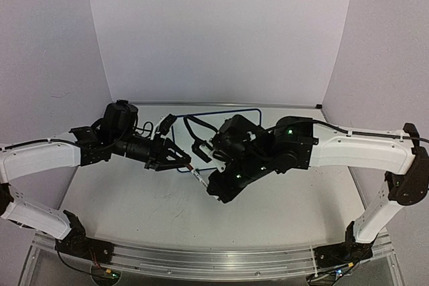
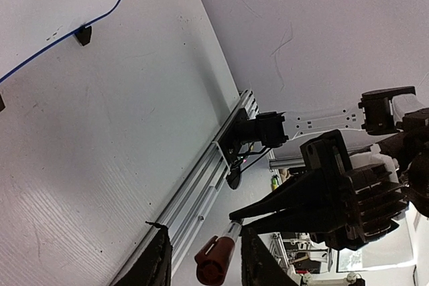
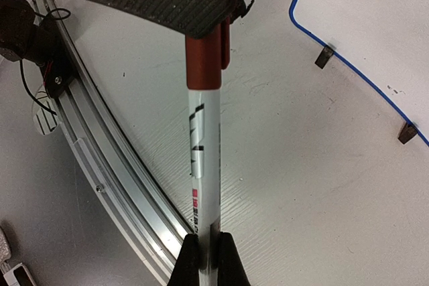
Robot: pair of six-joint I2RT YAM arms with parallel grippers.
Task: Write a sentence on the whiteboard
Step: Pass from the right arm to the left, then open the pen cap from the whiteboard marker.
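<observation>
My right gripper [image 3: 208,239] is shut on the lower barrel of a white marker [image 3: 206,145] with a red cap [image 3: 203,65]. My left gripper [image 2: 201,229] stands around that cap [image 2: 214,262], one finger close beside it and a gap on the other side. Both grippers meet over the middle of the table, left [image 1: 186,163] and right [image 1: 213,189], with the marker [image 1: 198,176] between them. The whiteboard [image 1: 231,112], blue-rimmed, lies behind them; its corner [image 3: 375,5] and edge [image 2: 40,5] look bare. The sentence is out of view.
An aluminium rail [image 3: 114,165] runs along the table's near edge, also seen as the rail [image 2: 201,172] from the left wrist. The board's small black feet [image 3: 324,56] rest on the white tabletop [image 1: 134,199]. White backdrop walls enclose the back and sides.
</observation>
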